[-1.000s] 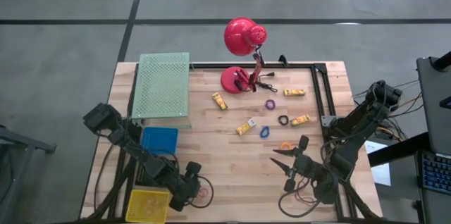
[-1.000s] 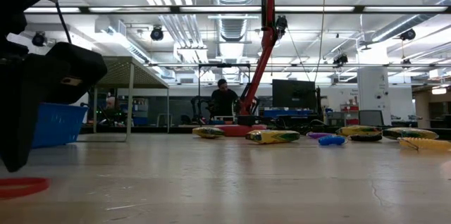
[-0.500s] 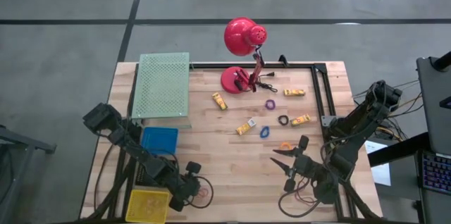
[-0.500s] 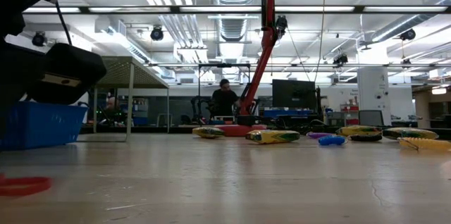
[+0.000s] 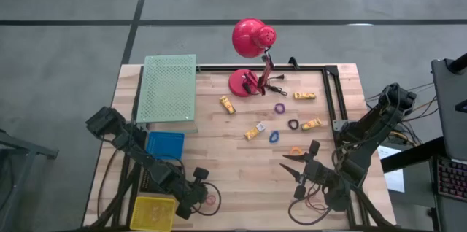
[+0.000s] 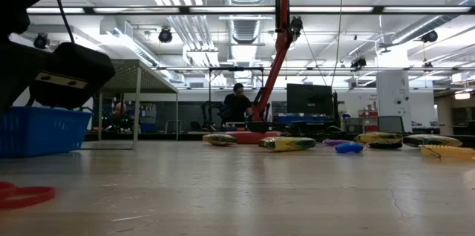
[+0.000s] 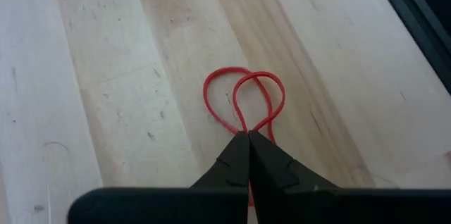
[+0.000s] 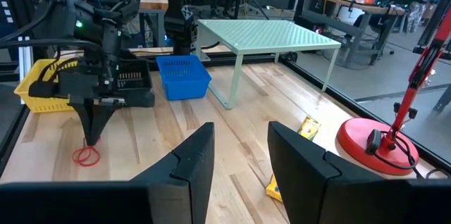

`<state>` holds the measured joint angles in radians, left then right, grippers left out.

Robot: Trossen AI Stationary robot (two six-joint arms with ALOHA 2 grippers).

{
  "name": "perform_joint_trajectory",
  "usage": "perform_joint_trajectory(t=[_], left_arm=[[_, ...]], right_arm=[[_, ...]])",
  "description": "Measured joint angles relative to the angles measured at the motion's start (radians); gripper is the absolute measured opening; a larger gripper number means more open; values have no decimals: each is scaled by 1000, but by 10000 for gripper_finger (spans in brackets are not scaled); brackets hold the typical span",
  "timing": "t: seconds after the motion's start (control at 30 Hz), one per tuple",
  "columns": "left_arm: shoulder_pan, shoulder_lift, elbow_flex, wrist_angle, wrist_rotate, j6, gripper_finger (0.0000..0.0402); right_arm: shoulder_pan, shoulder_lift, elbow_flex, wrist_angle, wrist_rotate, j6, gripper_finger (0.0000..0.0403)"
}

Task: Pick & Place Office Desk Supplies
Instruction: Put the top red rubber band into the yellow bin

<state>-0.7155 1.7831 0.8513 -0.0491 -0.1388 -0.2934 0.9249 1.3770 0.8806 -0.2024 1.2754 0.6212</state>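
Left claw (image 7: 248, 139) pinches the thin red rubber band (image 7: 244, 99) into twin loops on grainy wood.

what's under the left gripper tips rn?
A red rubber band on the wood table. The left gripper is shut on it, pinching its near end so two loops fan out. The pinched stretch itself is covered by the fingers.

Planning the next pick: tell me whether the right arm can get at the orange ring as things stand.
Probably yes. The orange ring lies on bare table just beside the right claw, which stands open, with nothing between them.
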Motion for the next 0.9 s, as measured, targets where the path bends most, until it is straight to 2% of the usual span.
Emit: perform_joint_trajectory(t=[0.47,0.9], left_arm=[[-1,-131,1,-75,-38,-22,1],[-3,-418,1,-223,-45,-141,0]], right_arm=[[0,0,0,0,0,0,126],[0,0,0,1,0,0,131]])
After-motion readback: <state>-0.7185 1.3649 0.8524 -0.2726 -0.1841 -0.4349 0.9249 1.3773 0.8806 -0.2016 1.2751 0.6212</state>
